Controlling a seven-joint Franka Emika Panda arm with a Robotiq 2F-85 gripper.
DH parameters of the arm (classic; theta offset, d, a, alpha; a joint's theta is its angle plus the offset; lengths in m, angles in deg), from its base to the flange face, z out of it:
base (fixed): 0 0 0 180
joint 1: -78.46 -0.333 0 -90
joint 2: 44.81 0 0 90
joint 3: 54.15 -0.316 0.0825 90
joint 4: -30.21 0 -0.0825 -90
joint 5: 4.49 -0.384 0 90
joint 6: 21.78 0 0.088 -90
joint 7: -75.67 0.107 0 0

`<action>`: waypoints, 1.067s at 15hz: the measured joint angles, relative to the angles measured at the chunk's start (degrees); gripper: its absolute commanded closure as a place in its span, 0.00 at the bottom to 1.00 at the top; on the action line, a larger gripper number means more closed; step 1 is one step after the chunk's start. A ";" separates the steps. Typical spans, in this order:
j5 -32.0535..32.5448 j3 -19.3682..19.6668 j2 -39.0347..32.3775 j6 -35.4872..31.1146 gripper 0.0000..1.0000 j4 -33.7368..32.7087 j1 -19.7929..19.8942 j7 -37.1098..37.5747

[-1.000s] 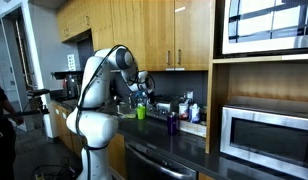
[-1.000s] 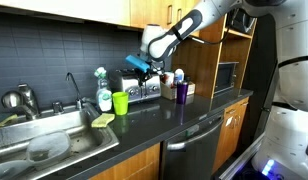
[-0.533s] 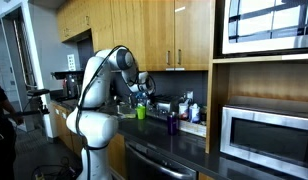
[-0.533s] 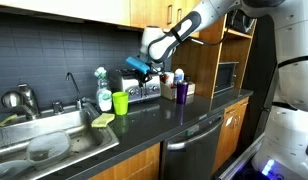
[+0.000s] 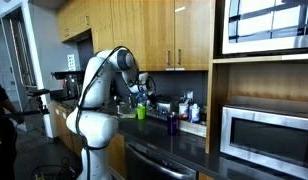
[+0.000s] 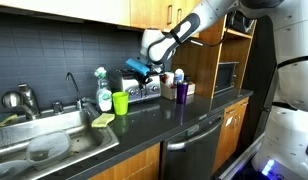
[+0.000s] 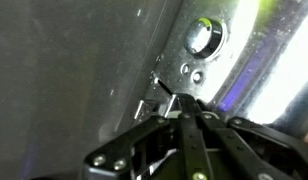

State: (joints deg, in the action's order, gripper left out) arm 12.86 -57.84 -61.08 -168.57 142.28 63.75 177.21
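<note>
Countertop [image 6: 169,122], dark beneath wooden cabinets [image 6: 154,12], carries a toaster [image 6: 144,92]; the tool [image 6: 140,66] hovers beside it, pinched narrow.

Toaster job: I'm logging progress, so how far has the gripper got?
Done: the gripper is at the toaster, just beside its controls. In hand: the wrist view shows shut fingers close to its knob and lever. Left: no contact with the lever is visible; its position can't be told.

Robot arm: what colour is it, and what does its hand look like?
The arm is glossy white, built from fat rounded sections with dark bands at the joints. Its hand is black; in the wrist view it shows thin black metal bars with small bolts.
</note>
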 measured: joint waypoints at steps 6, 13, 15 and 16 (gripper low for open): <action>-1.08 0.56 -0.32 -4.98 1.00 2.77 0.10 0.00; -2.12 1.39 -0.65 -11.42 1.00 6.07 0.04 0.00; -2.15 1.46 -0.65 -11.90 1.00 6.33 0.03 0.00; -2.15 1.47 -0.65 -12.03 1.00 6.40 0.03 0.00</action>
State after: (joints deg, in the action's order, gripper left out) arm 10.71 -56.37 -61.73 -180.59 148.68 63.78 177.21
